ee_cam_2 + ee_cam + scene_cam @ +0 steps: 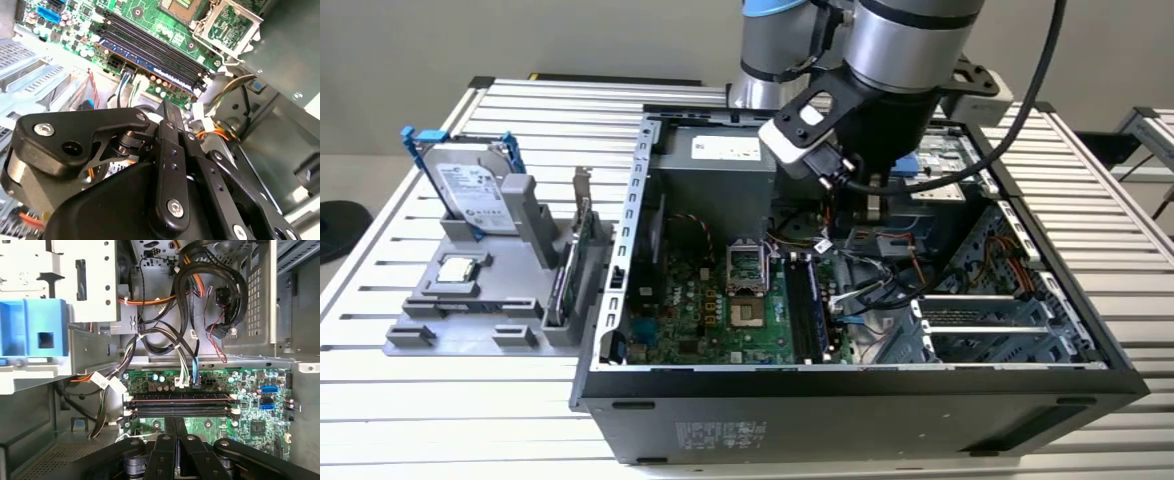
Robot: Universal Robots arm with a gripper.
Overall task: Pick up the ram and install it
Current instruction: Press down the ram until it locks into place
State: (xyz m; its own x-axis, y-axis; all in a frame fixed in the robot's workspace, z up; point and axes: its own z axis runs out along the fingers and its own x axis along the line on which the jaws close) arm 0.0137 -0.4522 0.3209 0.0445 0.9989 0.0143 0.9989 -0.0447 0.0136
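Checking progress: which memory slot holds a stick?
The slot nearest the board edge, beside the cables, holds the ram; the others are empty.

Matt black plastic gripper, glossy green motherboard, dull grey metal case.

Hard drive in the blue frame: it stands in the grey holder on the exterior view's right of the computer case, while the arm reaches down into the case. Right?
Not quite. The exterior view shows the hard drive standing in the grey holder on that view's left of the computer case, not its right. The rest holds: the arm reaches down into the case.
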